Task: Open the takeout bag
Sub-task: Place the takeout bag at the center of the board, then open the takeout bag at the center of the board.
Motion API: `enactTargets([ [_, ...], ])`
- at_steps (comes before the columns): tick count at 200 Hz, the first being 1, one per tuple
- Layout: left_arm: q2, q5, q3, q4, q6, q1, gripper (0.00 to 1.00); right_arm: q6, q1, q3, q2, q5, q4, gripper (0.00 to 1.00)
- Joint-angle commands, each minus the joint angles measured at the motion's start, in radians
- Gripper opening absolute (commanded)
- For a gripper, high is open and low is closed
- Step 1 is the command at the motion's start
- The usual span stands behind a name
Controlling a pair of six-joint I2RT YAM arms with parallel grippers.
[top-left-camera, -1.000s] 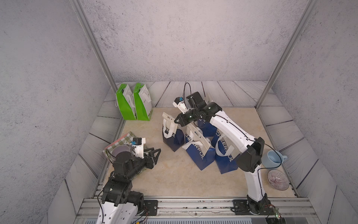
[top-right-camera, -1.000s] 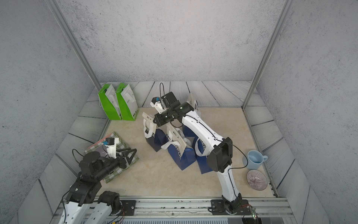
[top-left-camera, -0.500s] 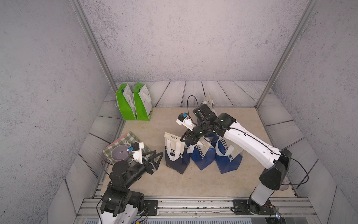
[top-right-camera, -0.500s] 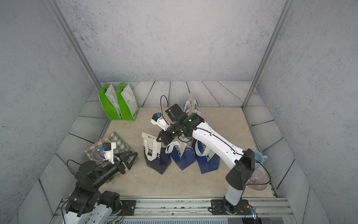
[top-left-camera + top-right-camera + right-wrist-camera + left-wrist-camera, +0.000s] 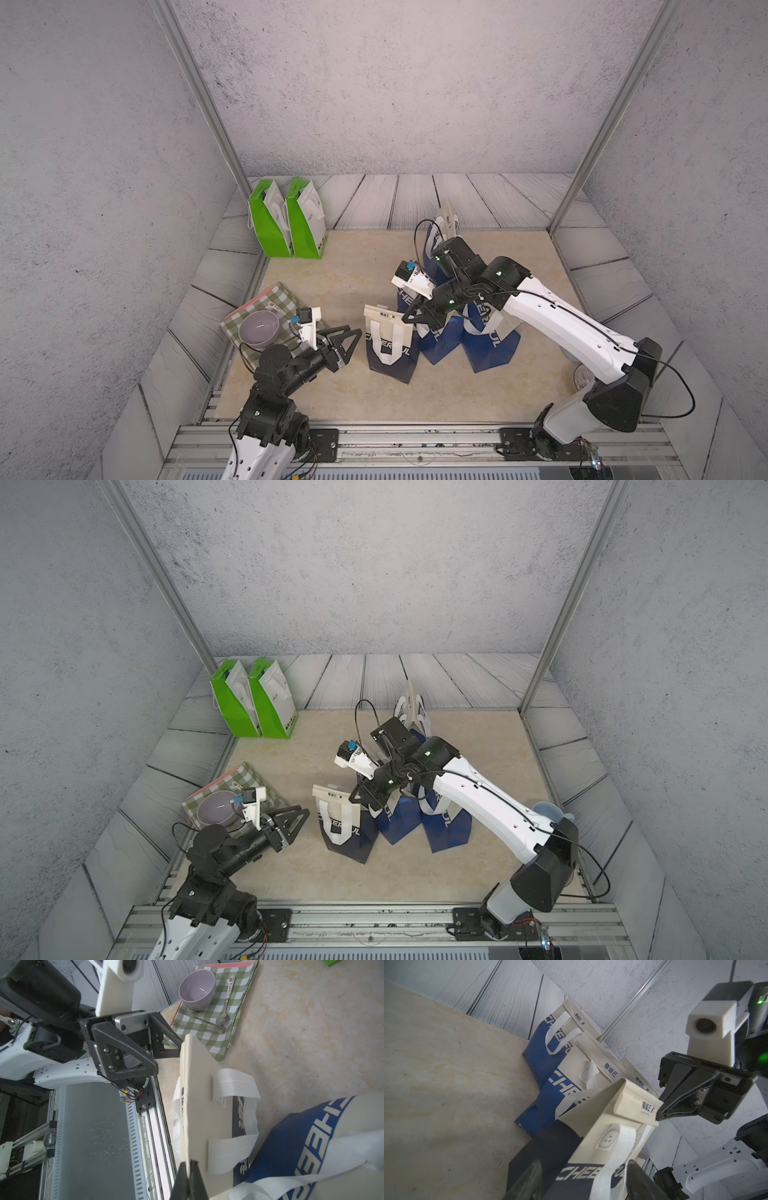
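the takeout bag (image 5: 388, 347), dark navy below and cream on top with white handles, stands upright near the middle of the worktop (image 5: 353, 270), touching a cluster of blue bags (image 5: 490, 349) with the same print. the right hand (image 5: 409, 319) is pinched tight on one corner of its folded cream top flap; the right wrist view shows the fingertips (image 5: 197, 1184) closed on that edge. the left hand (image 5: 348, 333) hangs just beside the bag's other side, spread wide and holding nothing. a purple bowl (image 5: 259, 328) rests on a checked cloth (image 5: 274, 297) nearby
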Motion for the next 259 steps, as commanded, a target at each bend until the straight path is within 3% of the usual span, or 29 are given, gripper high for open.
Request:
enactTargets([
  [1,-0.005,0.003,-0.015,0.120,-0.010,-0.037,0.65,-0.023,-0.001,-0.019,-0.045,-0.016,0.015,0.00],
  [27,-0.023,-0.051,-0.058,0.140,-0.014,-0.090,0.65,-0.004,-0.003,-0.079,-0.085,-0.012,0.056,0.02],
  [46,-0.024,-0.102,-0.122,0.188,-0.027,-0.159,0.65,0.009,-0.002,-0.099,-0.101,-0.011,0.073,0.09],
  [67,-0.017,-0.174,-0.139,0.162,0.041,-0.231,0.66,0.010,-0.003,-0.104,-0.109,-0.004,0.072,0.21],
  [122,0.097,-0.187,-0.160,0.265,0.094,-0.254,0.65,0.025,-0.003,-0.124,-0.133,-0.001,0.073,0.33],
  [151,0.146,-0.182,-0.229,0.433,0.106,-0.279,0.65,0.052,-0.003,-0.131,-0.160,0.039,0.094,0.36],
  [210,0.140,-0.199,-0.241,0.455,0.201,-0.382,0.60,0.127,-0.003,-0.177,-0.256,0.017,0.168,0.38],
  [231,0.159,-0.187,-0.226,0.456,0.207,-0.402,0.49,0.166,-0.003,-0.180,-0.290,0.046,0.204,0.40],
  [259,0.164,-0.183,-0.228,0.433,0.214,-0.428,0.45,0.201,-0.003,-0.193,-0.322,0.064,0.248,0.41],
])
